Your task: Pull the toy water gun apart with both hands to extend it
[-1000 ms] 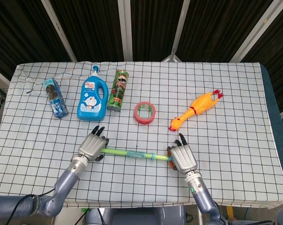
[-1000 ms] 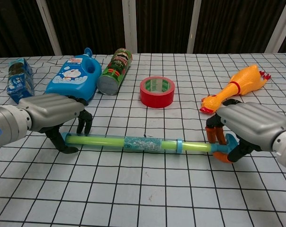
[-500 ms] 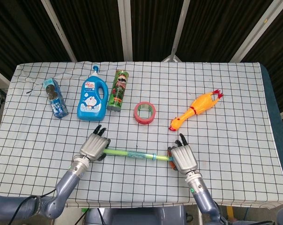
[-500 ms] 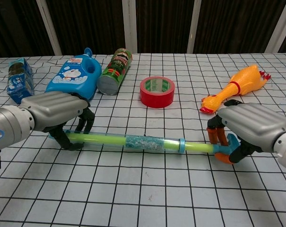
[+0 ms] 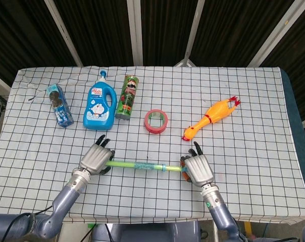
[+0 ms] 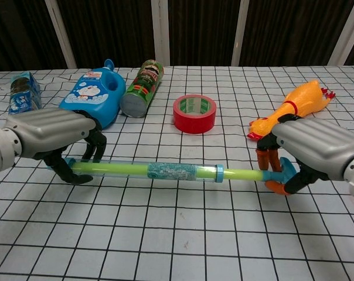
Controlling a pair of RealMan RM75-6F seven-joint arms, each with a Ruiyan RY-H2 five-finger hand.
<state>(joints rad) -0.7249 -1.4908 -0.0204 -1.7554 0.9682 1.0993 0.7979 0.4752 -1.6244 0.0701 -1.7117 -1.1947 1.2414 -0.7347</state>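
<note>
The toy water gun (image 6: 165, 171) is a long green tube with a blue collar, lying across the front of the checked table (image 5: 253, 111); the head view shows the water gun (image 5: 137, 165) too. My left hand (image 6: 51, 136) grips its left end, fingers curled around the tube. My right hand (image 6: 317, 149) holds the blue handle (image 6: 273, 175) at the right end. A thin green rod shows between collar and handle. From the head camera, the left hand (image 5: 95, 158) and right hand (image 5: 198, 169) cover both ends.
Behind the gun stand a red tape roll (image 6: 194, 113), a green can (image 6: 142, 81) on its side, a blue detergent bottle (image 6: 92, 97) and a small blue carton (image 6: 21, 93). A rubber chicken (image 6: 294, 105) lies just behind my right hand.
My left hand has drawn the tube leftward and slightly up off the cloth. The right hand has kept the handle in place, so more thin rod shows.
</note>
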